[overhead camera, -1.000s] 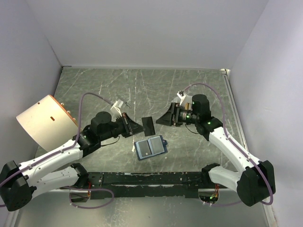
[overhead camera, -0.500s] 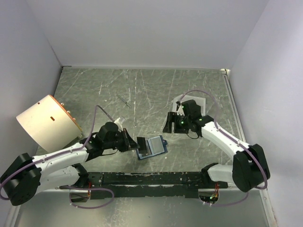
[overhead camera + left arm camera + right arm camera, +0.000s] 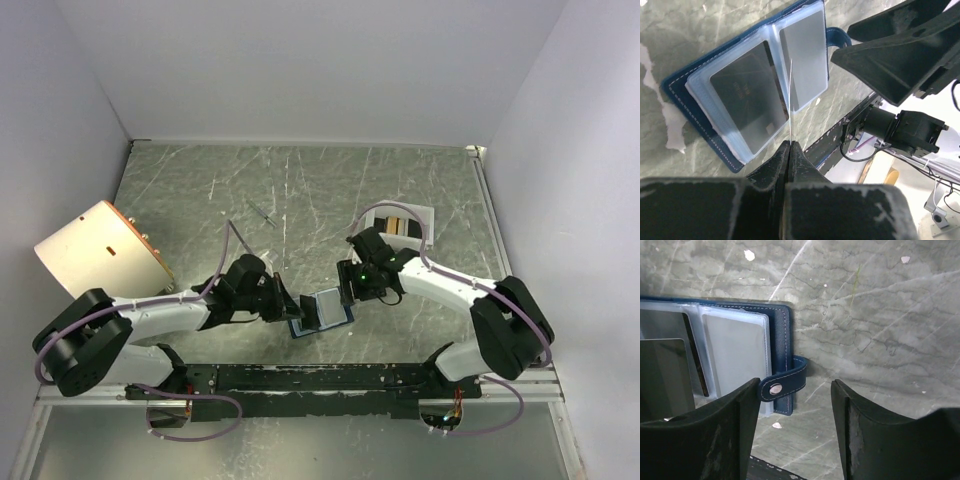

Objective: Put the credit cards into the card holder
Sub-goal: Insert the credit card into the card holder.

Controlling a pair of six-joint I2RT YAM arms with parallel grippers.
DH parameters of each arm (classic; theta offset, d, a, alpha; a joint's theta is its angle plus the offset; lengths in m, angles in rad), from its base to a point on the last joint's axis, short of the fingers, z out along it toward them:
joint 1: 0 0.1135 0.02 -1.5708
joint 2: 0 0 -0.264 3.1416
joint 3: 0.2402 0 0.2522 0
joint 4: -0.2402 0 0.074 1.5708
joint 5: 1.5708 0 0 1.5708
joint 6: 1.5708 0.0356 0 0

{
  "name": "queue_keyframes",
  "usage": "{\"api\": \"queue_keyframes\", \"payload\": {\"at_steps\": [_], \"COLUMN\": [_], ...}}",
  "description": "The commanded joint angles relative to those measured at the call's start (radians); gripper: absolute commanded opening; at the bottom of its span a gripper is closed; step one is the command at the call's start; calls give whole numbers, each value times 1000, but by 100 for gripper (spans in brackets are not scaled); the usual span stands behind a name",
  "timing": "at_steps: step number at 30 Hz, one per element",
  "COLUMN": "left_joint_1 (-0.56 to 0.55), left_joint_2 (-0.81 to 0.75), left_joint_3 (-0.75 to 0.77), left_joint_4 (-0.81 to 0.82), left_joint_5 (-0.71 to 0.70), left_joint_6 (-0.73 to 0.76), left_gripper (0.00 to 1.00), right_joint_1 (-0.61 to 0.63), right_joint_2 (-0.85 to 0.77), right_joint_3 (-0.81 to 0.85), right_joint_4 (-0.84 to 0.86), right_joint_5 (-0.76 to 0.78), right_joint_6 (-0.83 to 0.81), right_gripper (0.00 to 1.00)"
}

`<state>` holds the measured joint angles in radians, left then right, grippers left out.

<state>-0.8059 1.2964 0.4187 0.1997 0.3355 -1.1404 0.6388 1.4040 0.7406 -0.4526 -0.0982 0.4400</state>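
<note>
One card shows only edge-on in the left hand.

Bright, even overhead light leaves only faint shadows on the table. The card holder has a milky sheen on its clear sleeves. At 6 o'clock the left gripper looks soft, out of focus

L arm stretched low, L gripper pinched tight on credit card; R arm bent inward, R gripper angled down, jaws apart.
</note>
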Motion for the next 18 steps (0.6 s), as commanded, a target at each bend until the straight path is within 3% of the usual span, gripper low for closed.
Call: {"api": "queue_keyframes", "payload": {"at_steps": [1,4,8,18], "left_joint_1": [5,4,4,7], "left_joint_2": [32,42,41,66], "left_joint_3": [50,55,52,62], "left_joint_4": [54,41,35,-10], "left_joint_5": [23,24,22,19], "left_joint_6": [16,18,10,2], "left_gripper": [7,7,7,7], "right_joint_1": [13,15,15,25], "right_joint_2": [27,15,-7,-66], "right_joint_3": [13,3,-23,-79], "right_joint_4": [7,6,23,55], "right_joint_5": [57,60,36,-8], "right_joint_6": [-3,-1,22,70], "right_gripper": [51,36,26,11]}}
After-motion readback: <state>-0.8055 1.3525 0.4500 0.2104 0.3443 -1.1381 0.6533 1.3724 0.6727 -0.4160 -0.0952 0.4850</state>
